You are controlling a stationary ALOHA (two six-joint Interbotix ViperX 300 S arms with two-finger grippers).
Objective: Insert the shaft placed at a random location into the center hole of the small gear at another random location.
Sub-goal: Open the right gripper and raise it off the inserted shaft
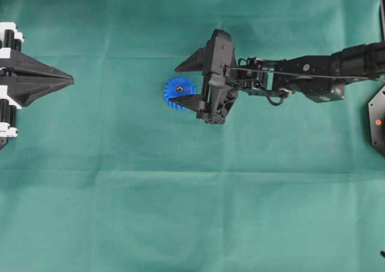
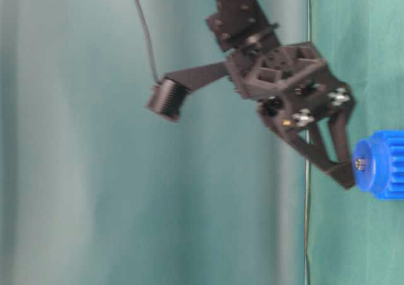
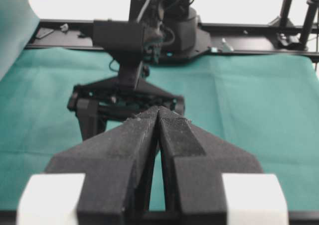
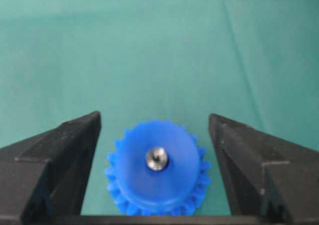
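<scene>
Since the shaft [image 4: 157,158] already sits upright in the center hole [image 4: 157,161] of the small gear [image 4: 156,168], only its shiny end poking out of the hub, the right tool [image 4: 154,158] has its jaws spread wide on either side of the gear, touching nothing. Looks like a finished insertion to me, with the jaws clear of the pin so it stays undisturbed. Well away from the gear, the left tool [image 3: 158,116] is pressed together and empty, parked over the green worktop [image 1: 192,194].
</scene>
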